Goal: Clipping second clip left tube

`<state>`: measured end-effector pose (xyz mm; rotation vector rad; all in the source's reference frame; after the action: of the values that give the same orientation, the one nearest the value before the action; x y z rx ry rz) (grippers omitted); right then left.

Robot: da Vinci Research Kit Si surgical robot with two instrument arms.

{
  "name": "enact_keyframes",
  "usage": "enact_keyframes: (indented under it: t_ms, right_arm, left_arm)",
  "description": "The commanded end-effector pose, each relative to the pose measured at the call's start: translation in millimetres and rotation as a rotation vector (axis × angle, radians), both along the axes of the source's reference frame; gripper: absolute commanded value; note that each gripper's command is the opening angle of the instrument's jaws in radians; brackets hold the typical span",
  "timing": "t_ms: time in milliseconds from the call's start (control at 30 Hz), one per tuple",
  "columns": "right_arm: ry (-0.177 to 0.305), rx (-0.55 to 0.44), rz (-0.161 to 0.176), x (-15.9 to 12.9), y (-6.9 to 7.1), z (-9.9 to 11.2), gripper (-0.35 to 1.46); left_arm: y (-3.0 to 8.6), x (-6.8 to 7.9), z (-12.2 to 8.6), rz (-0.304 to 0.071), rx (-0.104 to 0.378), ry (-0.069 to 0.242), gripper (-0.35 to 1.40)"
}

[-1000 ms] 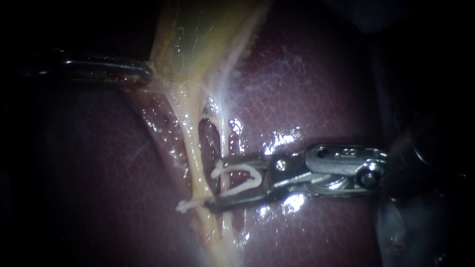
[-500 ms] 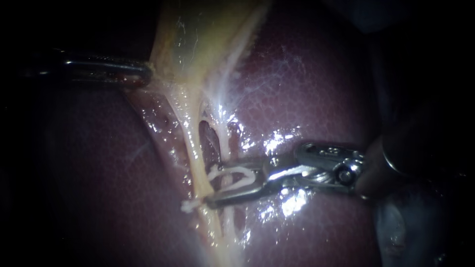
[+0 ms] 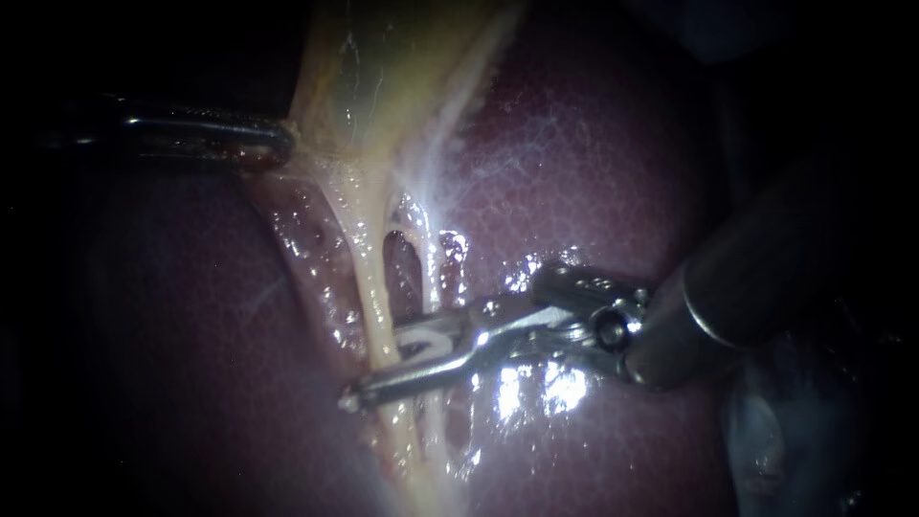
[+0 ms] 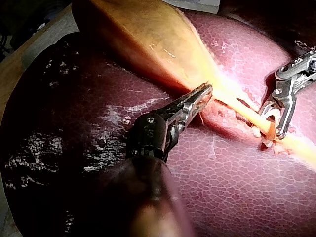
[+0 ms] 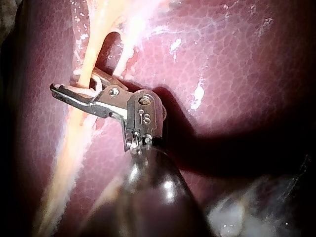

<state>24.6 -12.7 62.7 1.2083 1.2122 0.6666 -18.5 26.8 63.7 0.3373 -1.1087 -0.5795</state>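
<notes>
My left instrument (image 3: 276, 142) grips the gallbladder (image 3: 364, 77) while my right instrument's (image 3: 375, 366) jaws hold the clip (image 3: 431, 343) around the left tube (image 3: 373, 287); next likely needs 1 full squeeze, then release.

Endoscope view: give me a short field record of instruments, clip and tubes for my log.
Left instrument: jaws shut on the gallbladder edge
Right instrument: jaws still open, holding the clip, astride the left tube
Clip: white, not yet released
Right tube: behind the jaws; inside the clip or not, cannot tell
Liver: underneath, wet
</notes>
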Motion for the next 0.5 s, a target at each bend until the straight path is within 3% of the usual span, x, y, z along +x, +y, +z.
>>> enact_keyframes:
  t_ms: [33,300,500]
  right_arm:
    - [0.005,0.0,0.003,0.1,0.0,-0.5,0.49]
    - [0.049,0.033,0.024,0.3,1.2,-4.9,0.48]
    - [0.048,0.039,0.028,0.0,1.5,-6.1,0.44]
  left_arm:
    - [0.0,0.0,0.0,0.0,0.0,0.0,-0.35]
    - [0.0,0.0,0.0,0.0,0.0,0.0,-0.35]
    - [0.0,0.0,0.0,0.0,0.0,0.0,-0.35]
